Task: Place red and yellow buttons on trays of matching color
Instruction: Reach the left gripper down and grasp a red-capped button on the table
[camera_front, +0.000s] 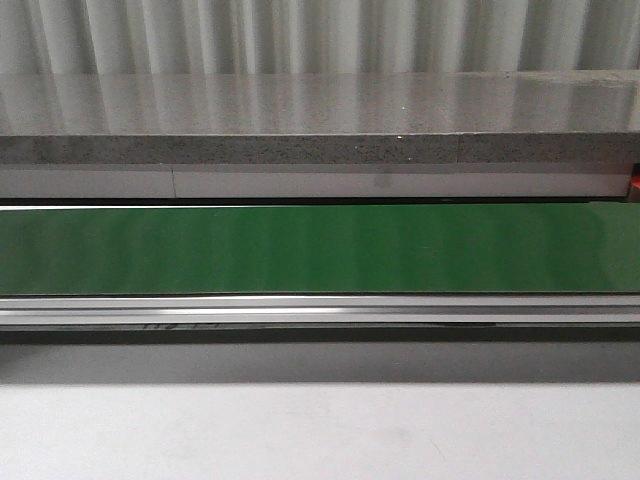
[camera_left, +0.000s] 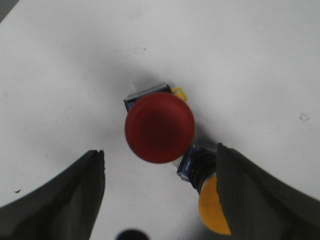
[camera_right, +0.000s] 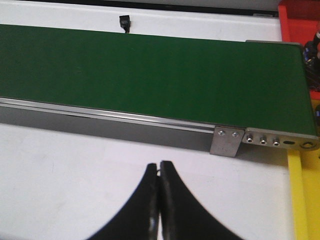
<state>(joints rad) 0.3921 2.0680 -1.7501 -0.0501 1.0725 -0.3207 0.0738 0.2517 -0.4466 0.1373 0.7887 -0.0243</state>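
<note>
Two buttons, red button (camera_left: 159, 128) and yellow button (camera_left: 214, 209), sit touching on the white worktop (camera_left: 240, 60) between the left gripper's (camera_left: 160, 192) released jaws; the right gripper's (camera_right: 159, 172) jaws are clenched empty.

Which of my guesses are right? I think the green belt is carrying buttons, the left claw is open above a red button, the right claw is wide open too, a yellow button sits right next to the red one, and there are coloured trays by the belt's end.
1. The green belt is carrying buttons. False: its visible surface is bare.
2. The left gripper is open above a red button. True.
3. The right gripper is wide open. False: its fingers are pressed together, holding nothing.
4. A yellow button sits right beside the red one. True; one finger partly hides it.
5. Coloured trays are near the belt's end. True: a red tray and a yellow tray show at the edge of the right wrist view.
</note>
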